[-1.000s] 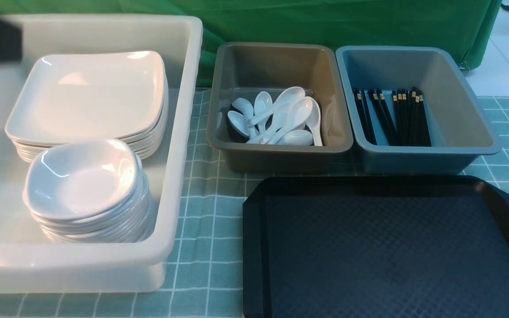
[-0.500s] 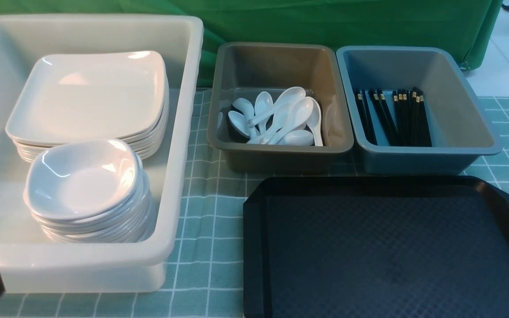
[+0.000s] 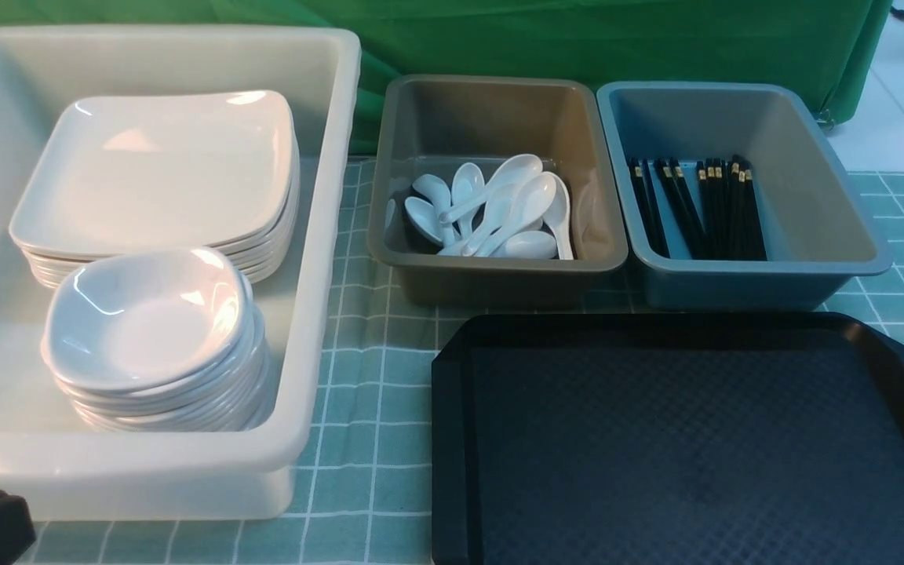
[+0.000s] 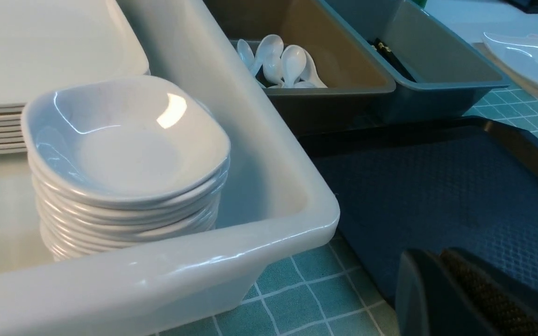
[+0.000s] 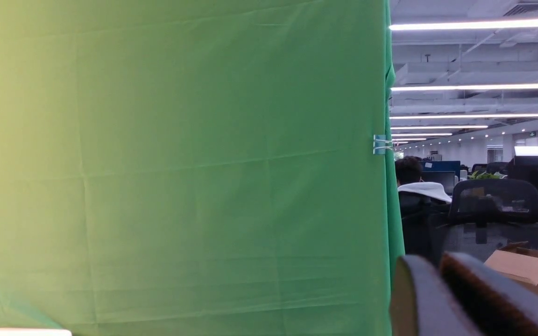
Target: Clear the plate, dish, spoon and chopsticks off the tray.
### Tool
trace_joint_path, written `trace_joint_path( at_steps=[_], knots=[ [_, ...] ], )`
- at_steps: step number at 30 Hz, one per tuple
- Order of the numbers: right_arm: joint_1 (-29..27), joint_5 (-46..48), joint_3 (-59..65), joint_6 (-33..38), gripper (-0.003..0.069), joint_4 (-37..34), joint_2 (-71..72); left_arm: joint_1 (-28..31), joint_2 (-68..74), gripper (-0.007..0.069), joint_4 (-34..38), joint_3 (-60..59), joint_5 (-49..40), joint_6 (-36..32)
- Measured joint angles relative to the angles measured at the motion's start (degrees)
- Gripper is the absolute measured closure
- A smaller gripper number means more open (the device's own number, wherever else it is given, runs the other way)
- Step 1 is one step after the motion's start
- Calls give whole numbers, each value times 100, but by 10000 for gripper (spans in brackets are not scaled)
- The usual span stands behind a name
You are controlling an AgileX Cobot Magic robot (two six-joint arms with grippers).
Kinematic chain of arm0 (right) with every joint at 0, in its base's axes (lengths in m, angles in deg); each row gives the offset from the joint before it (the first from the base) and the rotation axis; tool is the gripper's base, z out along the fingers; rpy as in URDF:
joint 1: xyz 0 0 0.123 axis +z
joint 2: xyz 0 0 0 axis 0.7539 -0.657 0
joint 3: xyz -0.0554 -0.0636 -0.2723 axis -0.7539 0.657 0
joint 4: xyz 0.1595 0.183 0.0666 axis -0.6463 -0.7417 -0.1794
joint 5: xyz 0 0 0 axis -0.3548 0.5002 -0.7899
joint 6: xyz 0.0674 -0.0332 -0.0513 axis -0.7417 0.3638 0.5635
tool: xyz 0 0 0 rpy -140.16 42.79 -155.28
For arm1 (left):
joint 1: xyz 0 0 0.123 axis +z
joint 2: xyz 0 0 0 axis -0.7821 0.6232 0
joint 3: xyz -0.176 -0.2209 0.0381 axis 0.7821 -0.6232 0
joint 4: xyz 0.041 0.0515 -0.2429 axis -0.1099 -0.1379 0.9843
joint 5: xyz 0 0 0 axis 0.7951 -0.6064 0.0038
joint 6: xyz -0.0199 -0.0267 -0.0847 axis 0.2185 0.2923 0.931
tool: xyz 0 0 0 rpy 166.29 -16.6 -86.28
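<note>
Compared with one second ago, the left gripper (image 4: 440, 255) has changed its place. Then a dark, blurred part of the left arm was over the upper left corner of the white tub (image 3: 318, 275); half a second ago it was at the lower left corner of the front view, and now it reaches a little more into the view there. The left gripper is closed, and I see nothing in it. The right gripper (image 5: 437, 261) is seen before the green cloth (image 5: 180, 163); its fingers are near each other, but I cannot tell if it is open or closed.

The other things have stayed the same. The plates (image 3: 154, 173) lie in a stack inside the white tub, and the small dishes (image 3: 146, 322) are stacked in front of them. The spoons (image 3: 499, 204) lie in the brown bin (image 3: 491, 286), and the chopsticks (image 3: 723, 212) in the blue-grey bin (image 3: 742, 290) beside it. The black tray (image 3: 695, 439) lies in front of these bins, with nothing on the part that is seen.
</note>
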Motion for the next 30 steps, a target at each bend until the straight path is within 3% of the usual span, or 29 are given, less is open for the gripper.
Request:
trace_joint_path(
  at_steps=[2, 8, 11, 16, 30],
  knots=[
    [0, 0, 0, 0, 541, 0, 0, 0, 0, 613, -13, -117, 434, -86],
    [0, 0, 0, -3, 529, 0, 0, 411, -542, 613, -760, -1572, 3352, 72],
    [0, 0, 0, -3, 521, 0, 0, 659, -885, 612, -1155, -2405, 3895, 220],
    [0, -6, 0, -8, 512, 0, 0, 759, -960, 612, -1344, -3244, 3818, 284],
    [0, -6, 0, -8, 481, 0, 5, 759, -960, 607, -1386, -3263, 3474, 303]
  ],
)
